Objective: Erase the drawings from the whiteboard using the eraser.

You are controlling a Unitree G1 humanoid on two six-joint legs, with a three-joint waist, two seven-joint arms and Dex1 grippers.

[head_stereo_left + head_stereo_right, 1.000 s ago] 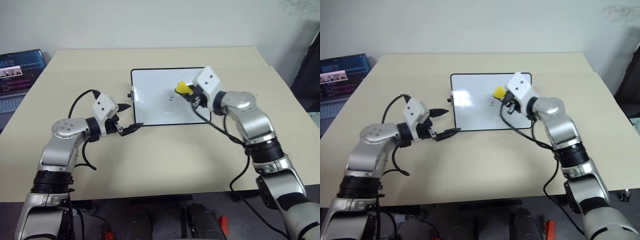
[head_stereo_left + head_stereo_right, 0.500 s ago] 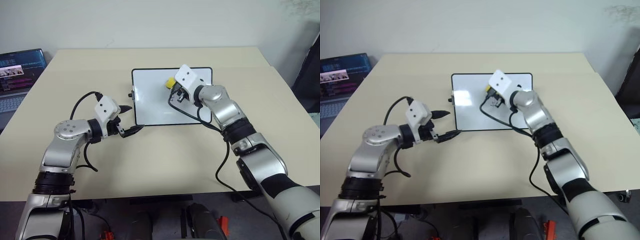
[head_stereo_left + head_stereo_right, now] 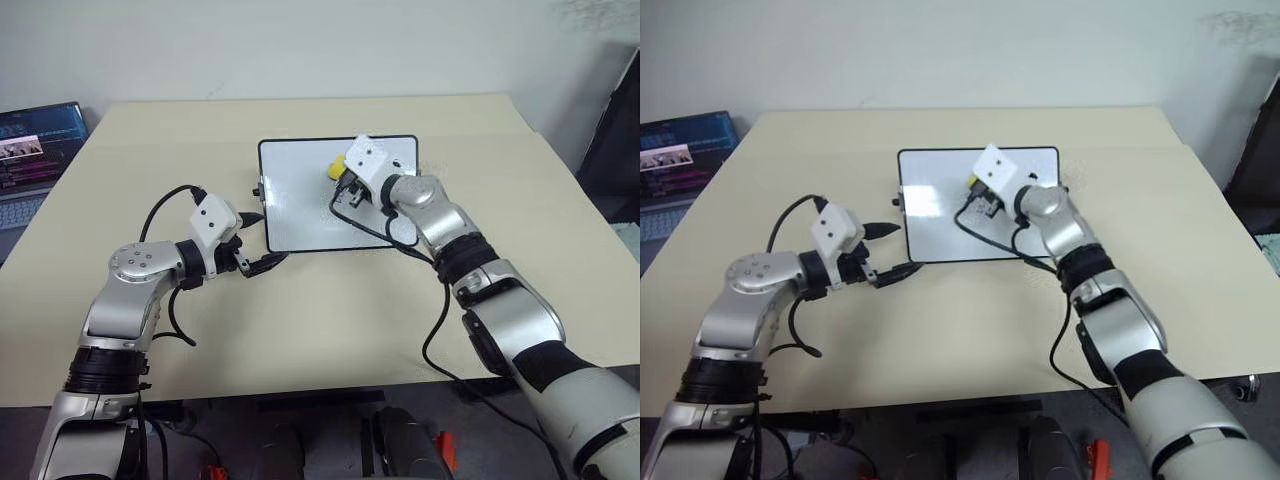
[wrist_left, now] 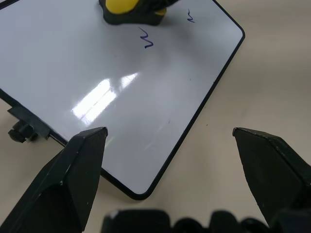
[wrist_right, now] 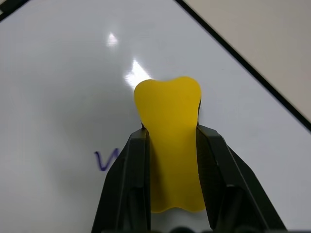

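The whiteboard lies flat mid-table. My right gripper is shut on the yellow eraser and holds it on the board's middle, tip down against the white surface. The eraser also shows above the board. Two of the drawings remain: a "w" squiggle right beside the eraser and a tiny mark further off. My left gripper is open at the board's near left corner, one finger by the left edge and the other by the near edge.
A laptop stands at the table's far left edge. A dark object sits past the table's right side. Bare beige table lies between the board and the near edge. Black cables loop from both wrists.
My right arm has carried the eraser leftward and a little further away across the board, its elbow swinging in. The left arm has kept still.
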